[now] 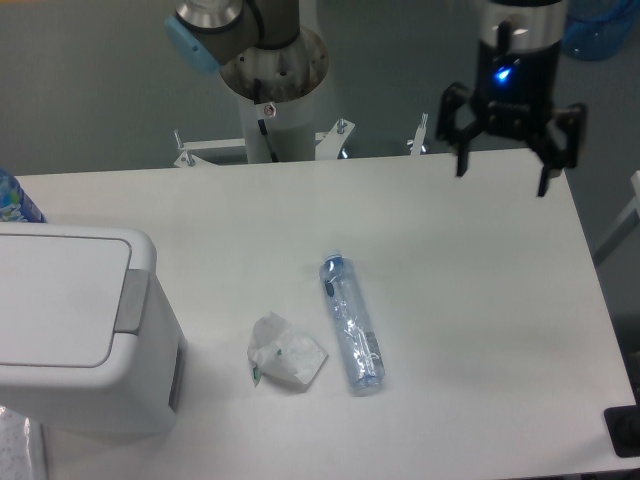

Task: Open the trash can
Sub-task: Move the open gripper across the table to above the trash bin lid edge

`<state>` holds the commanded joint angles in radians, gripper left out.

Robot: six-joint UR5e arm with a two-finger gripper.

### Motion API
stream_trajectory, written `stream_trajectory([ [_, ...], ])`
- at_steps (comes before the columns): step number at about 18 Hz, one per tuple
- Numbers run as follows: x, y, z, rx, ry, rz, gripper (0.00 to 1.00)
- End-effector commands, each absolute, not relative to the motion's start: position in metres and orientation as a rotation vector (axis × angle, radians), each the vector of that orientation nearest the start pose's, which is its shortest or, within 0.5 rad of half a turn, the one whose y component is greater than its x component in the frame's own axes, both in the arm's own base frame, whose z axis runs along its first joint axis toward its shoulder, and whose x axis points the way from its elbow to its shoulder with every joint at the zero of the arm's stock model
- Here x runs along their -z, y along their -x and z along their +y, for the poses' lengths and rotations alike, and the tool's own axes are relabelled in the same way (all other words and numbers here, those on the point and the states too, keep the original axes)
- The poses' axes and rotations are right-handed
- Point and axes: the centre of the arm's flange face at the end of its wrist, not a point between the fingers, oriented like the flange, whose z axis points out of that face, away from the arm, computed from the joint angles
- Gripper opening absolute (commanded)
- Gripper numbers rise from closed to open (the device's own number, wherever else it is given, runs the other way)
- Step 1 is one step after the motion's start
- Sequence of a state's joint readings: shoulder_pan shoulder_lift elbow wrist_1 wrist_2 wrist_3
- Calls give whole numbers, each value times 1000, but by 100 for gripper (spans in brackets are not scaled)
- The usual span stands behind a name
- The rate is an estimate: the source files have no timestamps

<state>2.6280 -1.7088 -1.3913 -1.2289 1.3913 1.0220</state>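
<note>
My pincer (502, 170) hangs at the upper right of the frame, over the far edge of the table (470, 300), its fingers spread wide and holding nothing. The trash can (75, 325) sits at the lower left, lid flat and closed, grey push bar facing right. Near the middle lie a crumpled tissue (287, 352) and a plastic bottle (351, 323), just beside each other.

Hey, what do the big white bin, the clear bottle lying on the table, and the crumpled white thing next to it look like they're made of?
The large white boxy trash can looks like smooth moulded plastic, going by its rounded corners and soft sheen, with a matte grey push bar. The clear bottle seems thin transparent plastic, creased and see-through. The crumpled white wad is probably paper or tissue; it could be thin plastic film.
</note>
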Motion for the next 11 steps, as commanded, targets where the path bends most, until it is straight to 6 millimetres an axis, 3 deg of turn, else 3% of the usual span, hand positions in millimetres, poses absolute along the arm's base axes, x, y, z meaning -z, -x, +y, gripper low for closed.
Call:
stream_trajectory([
  [7, -548, 378, 481, -283, 2660, -251, 100],
  [11, -538, 343, 520, -196, 2608, -406, 100],
])
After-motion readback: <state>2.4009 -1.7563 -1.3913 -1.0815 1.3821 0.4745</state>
